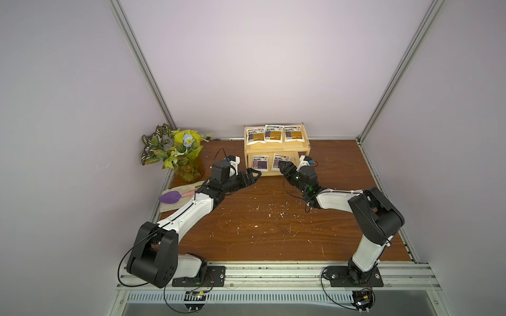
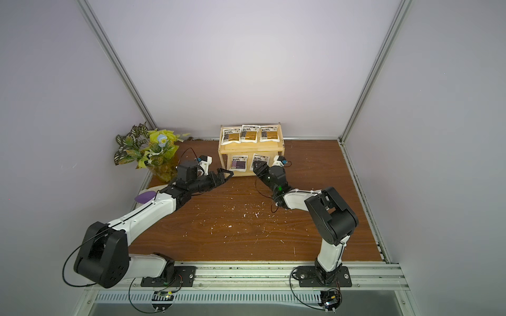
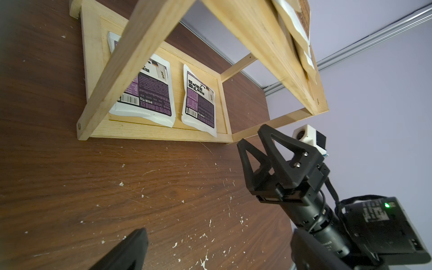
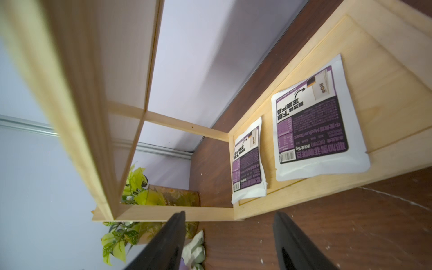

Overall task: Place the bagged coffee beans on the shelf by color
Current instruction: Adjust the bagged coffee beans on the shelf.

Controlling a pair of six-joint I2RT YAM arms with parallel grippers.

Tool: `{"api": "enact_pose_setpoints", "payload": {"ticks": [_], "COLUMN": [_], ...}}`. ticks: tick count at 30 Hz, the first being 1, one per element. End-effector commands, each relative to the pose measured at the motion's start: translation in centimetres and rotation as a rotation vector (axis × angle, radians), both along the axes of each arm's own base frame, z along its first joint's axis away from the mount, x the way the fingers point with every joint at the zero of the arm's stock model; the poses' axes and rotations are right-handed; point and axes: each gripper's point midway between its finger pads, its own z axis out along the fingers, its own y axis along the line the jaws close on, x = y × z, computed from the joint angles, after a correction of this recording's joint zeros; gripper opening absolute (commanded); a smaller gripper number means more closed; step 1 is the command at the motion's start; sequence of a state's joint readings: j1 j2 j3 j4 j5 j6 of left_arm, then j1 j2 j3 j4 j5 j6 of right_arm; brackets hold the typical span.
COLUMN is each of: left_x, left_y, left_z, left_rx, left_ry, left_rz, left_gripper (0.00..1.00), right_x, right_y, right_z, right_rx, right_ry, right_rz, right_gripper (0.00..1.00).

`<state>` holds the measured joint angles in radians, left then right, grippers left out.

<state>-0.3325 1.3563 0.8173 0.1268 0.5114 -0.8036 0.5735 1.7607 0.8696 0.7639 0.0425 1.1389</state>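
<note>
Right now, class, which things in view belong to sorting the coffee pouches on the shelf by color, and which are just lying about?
Part of the job:
shelf
three golden-brown pouches, upper tier
two purple pouches, lower tier

Just lying about:
plant in a vase
purple trowel
cloth under it

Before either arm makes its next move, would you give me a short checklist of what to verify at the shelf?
1. All three golden-brown pouches lie on the top tier of the shelf: ok.
2. Both purple pouches lie side by side on the lower tier: ok.
3. No pouch is left on the table: ok.
4. The right gripper is empty, jaws apart: ok.
5. The left gripper is empty: ok; its jaws appear apart.
6. Both grippers are clear of the shelf's front edge for a retreat: cannot tell; each sits very close to it.
</note>
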Motion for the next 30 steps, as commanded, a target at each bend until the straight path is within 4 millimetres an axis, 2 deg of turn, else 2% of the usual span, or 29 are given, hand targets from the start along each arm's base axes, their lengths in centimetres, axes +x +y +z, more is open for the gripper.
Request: {"api": "enact_pose_setpoints", "payload": {"ticks": [1,5,11,20,30], "left_x": [-0.1,-0.3,-0.4,-0.5,-0.6], "left_y": [0.6,0.6,0.6,0.7,0.8], "left_z": [0.4,0.0,0.1,-0.2,-0.3], "left_rx": [0.025,0.042,0.052,0.058,0.058], "left_ry": [-0.031,-0.024,-0.026,-0.024,-0.022], "left_rz": [-0.001,-0.010,-0.016,-0.017,-0.013], "left_gripper": [1.00,1.00,0.99,0.99,0.99], "right_x": [-0.9,-0.7,0.9,3.2,4.3], "right_y": [-0.5,-1.0,-1.0,-0.4,-0.4], "right_z": [-0.4,-0.9,-2.5,-3.4,-5.0], "right_rx": [-0.161,-0.240,-0.249,-0.268,-0.224], "right_ry": [0.000,-0.013,0.000,0.012,0.051], "right_rz": [0.054,0.086,0.143,0.131,0.079], "right_gripper": [0.67,0.68,0.68,0.68,0.67]}}
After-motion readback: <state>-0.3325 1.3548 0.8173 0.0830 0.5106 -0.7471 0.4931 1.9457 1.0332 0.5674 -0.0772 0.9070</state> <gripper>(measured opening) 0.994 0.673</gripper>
